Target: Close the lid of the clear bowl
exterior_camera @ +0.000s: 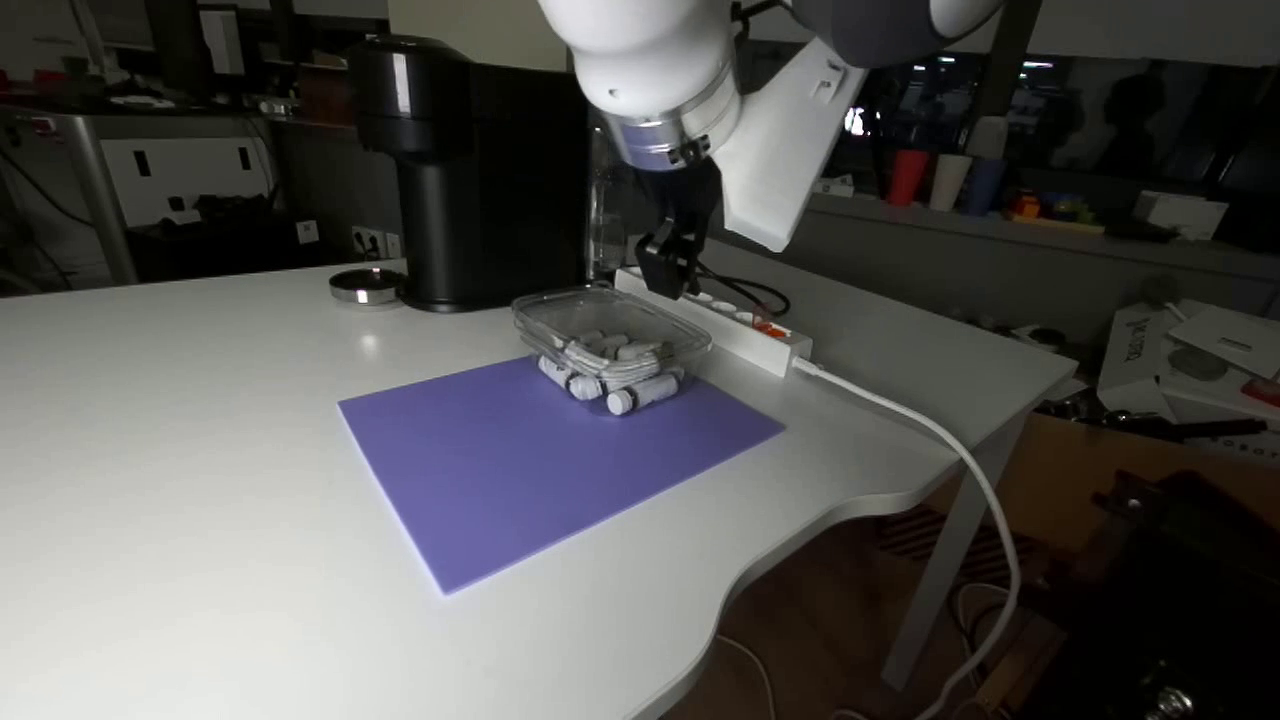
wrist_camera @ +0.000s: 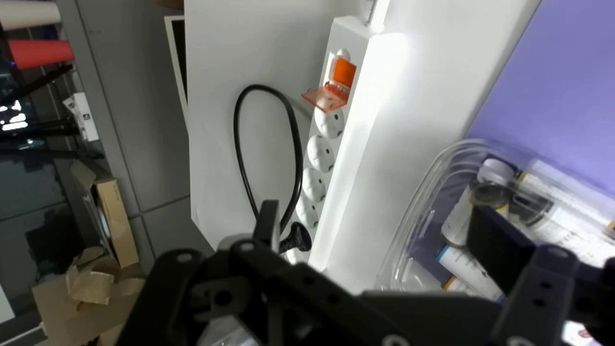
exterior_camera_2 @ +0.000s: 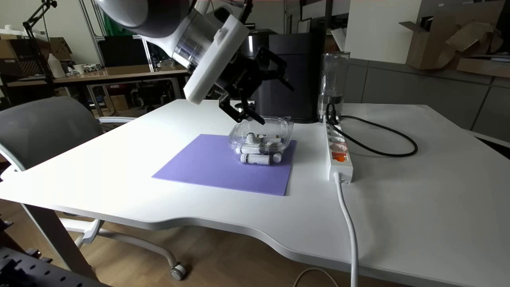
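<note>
Near the clear bowl [exterior_camera_2: 236, 138], the arm [exterior_camera_2: 190, 42] slants down, tool [exterior_camera_2: 275, 103] spread wide, empty

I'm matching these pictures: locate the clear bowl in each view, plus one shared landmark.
In an exterior view: clear bowl near centre.
In an exterior view: clear bowl also near centre.
In the wrist view: clear bowl at lower right.
Shared landmark: white power strip, right of the clear bowl in both exterior views, left in the wrist view.
</note>
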Robot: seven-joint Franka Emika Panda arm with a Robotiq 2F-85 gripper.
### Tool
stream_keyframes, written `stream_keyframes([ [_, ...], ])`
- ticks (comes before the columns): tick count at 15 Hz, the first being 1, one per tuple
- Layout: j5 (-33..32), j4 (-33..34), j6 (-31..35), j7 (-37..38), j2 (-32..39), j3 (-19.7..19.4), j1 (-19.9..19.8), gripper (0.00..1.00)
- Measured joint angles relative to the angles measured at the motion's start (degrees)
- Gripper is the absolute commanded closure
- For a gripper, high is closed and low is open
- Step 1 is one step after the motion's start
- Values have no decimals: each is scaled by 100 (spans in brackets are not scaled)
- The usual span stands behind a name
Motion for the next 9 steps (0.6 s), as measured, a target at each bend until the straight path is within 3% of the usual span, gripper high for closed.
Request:
stream_keyframes([
  [2, 34, -10, 400, -9, 26, -148, -169, 0],
  [6, 69, -27, 1910, -286, 6, -344, -531, 0],
  [9, 73, -30, 2094, -363, -11, -357, -603, 0],
])
